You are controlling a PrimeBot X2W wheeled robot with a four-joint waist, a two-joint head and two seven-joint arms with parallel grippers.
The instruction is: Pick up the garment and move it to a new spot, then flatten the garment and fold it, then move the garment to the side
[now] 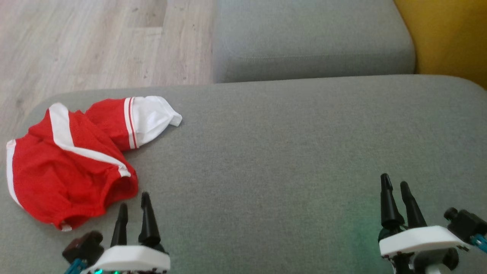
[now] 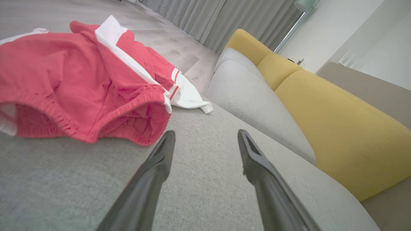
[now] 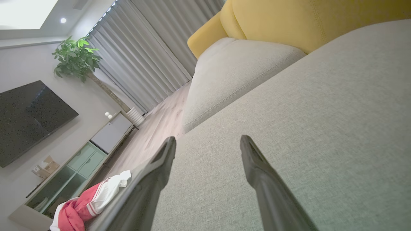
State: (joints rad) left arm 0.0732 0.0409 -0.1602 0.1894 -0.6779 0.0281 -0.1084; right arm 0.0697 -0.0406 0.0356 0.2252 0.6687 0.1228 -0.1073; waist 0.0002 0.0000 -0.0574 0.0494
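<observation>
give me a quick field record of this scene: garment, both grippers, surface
surface: grey sofa seat
garment: red with white bands, crumpled, at the seat's left end, not yet flattened
left gripper: open, empty, close to the garment's elastic edge, not touching
right gripper: open, empty, over bare seat, well apart from the garment
surroundings: yellow backrest, wooden floor

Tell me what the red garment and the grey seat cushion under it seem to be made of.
Red garment: likely a thin, matte sports knit, perhaps polyester mesh; a fine pitted texture shows, it lies in soft folds, and its edge is gathered. Grey seat cushion: woven upholstery fabric, matte, with a fine visible weave.
</observation>
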